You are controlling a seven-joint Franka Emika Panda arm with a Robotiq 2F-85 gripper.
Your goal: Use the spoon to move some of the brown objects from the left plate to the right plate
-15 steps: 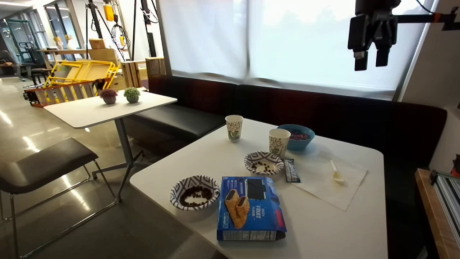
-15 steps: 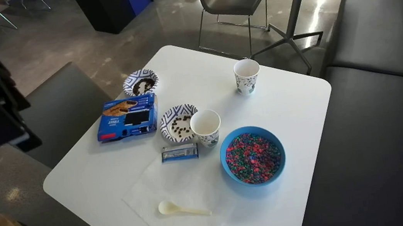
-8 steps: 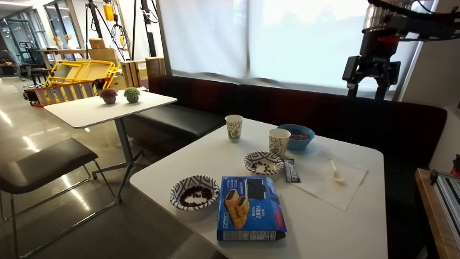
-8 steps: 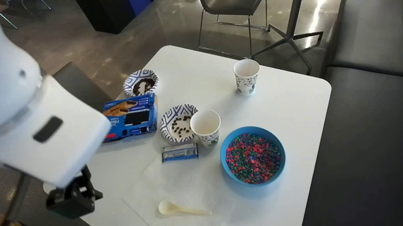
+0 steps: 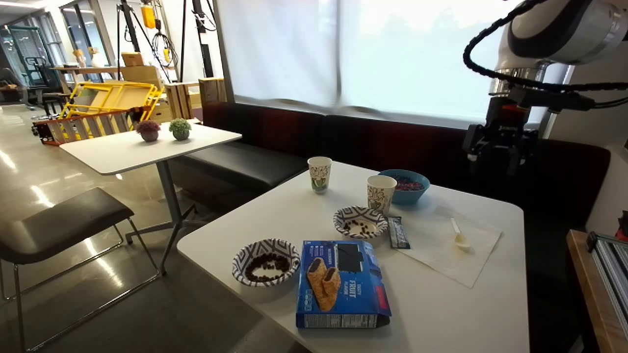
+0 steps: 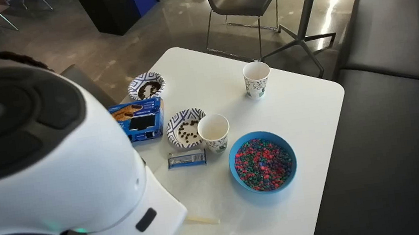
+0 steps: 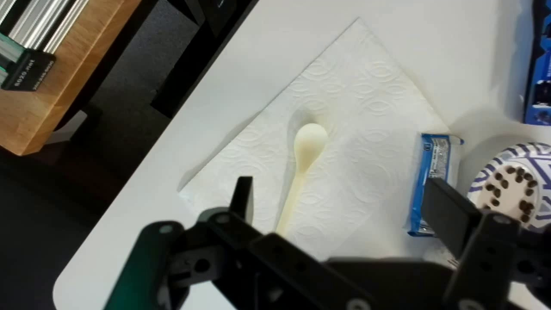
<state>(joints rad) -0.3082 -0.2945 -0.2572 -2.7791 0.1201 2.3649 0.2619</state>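
The end effector (image 7: 346,206) hangs over the tabletop (image 5: 441,309), jaws spread wide, while the spoon (image 7: 311,141) lies on a paper towel (image 7: 366,142). I see brown bits (image 5: 282,263) ringing the fuller plate (image 5: 244,260), just beside the blue box (image 5: 346,294), and fewer dotting the sparser plate (image 5: 360,212), between that box and a paper cup (image 5: 379,192).

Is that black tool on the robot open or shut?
Open: in the wrist view, the tool has its fingers wide apart, gripping nothing.
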